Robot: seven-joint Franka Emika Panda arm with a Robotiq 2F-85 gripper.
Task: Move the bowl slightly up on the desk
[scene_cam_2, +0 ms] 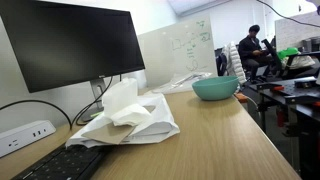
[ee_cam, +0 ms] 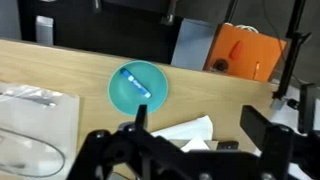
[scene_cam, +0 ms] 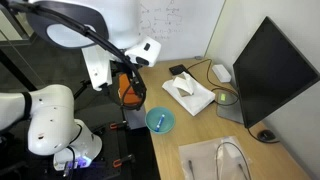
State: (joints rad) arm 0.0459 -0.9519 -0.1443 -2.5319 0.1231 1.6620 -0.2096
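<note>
The small turquoise bowl [scene_cam: 159, 121] sits near the edge of the tan desk [scene_cam: 200, 130]. It also shows in an exterior view [scene_cam_2: 215, 88] and in the wrist view [ee_cam: 138, 86], where a small blue-and-white item lies inside it. My gripper [ee_cam: 200, 130] is open and empty. It hovers above the desk, apart from the bowl, with the tissue between its fingers in the wrist view. In an exterior view the gripper [scene_cam: 131, 88] hangs up and to the left of the bowl.
A white wrapper with tissue [scene_cam: 190, 92] [scene_cam_2: 125, 115] lies beyond the bowl. A black monitor [scene_cam: 270, 70] and a keyboard [scene_cam_2: 60, 165] stand on the desk. An orange object [ee_cam: 245, 55] sits off the desk edge. A whiteboard [scene_cam_2: 180, 50] stands behind.
</note>
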